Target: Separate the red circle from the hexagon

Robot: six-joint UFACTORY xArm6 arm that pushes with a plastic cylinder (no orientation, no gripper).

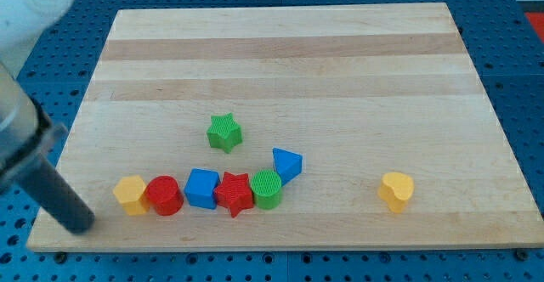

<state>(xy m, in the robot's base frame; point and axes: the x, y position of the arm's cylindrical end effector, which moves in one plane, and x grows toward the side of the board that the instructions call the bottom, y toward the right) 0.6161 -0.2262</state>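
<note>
Red circle [164,195] sits near the board's [289,53] bottom-left, touching the yellow hexagon [130,194] on its left. To its right run a blue cube [202,188], red star [235,194], green circle [266,188] and blue triangle [287,164]. A green star [224,132] lies above; a yellow heart [396,190] sits far right. My tip [79,225] rests just left of the hexagon, apart from it; the rod has no claw.

Wooden board [280,53] on blue perforated base [523,104]. Green star [224,132] sits alone, mid-board. Bottom row, L to R: blue cube [202,188], red star [235,194], green cylinder [266,188], all touching, w/ blue triangle [287,164] just above-right of cylinder. Yellow heart [396,190] well apart, view's right
</note>
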